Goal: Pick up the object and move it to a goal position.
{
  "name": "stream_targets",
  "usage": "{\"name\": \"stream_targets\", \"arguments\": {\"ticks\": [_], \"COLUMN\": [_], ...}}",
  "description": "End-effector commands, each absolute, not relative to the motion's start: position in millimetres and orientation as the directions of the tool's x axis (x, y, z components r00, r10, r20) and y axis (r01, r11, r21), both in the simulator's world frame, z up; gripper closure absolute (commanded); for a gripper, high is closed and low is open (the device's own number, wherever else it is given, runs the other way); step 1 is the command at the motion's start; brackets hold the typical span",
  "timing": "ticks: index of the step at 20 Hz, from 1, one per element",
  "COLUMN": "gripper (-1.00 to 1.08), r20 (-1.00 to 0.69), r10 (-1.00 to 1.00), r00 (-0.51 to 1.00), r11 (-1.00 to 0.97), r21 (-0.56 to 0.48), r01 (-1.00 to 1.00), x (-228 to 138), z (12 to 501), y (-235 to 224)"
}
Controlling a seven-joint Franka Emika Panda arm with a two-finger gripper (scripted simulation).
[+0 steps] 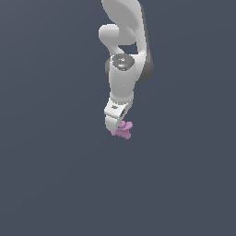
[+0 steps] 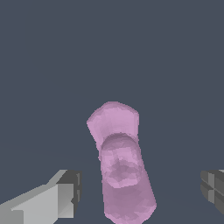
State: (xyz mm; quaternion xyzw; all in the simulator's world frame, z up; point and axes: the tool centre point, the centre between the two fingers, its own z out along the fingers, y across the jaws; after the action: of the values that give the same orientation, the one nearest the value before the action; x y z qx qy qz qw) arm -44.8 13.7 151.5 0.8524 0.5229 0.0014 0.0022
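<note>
The object (image 1: 123,130) is a small pink-purple knobbly piece with short lobes, lying on the dark grey surface. In the exterior view the white arm reaches down from above and its gripper (image 1: 115,126) is right over the object, partly hiding it. In the wrist view the object (image 2: 120,162) lies between the two fingertips (image 2: 70,192), with clear gaps on both sides. The jaws stand wide apart and touch nothing.
A plain dark grey surface (image 1: 46,175) fills both views. No other objects, containers or edges show.
</note>
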Motion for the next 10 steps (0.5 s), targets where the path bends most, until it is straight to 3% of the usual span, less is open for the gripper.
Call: {"name": "stream_targets", "arguments": {"ticks": [1, 10], "gripper": [-0.92, -0.92], "r20": [0.0, 0.0], "r10": [0.916, 0.957], "r00": [0.402, 0.29], "r11": [-0.402, -0.29], "r21": [0.004, 0.0], "r01": [0.916, 0.957], "x": [-47.8, -54.2], "z": [149.8, 146.3], "y": [14.5, 16.2]}}
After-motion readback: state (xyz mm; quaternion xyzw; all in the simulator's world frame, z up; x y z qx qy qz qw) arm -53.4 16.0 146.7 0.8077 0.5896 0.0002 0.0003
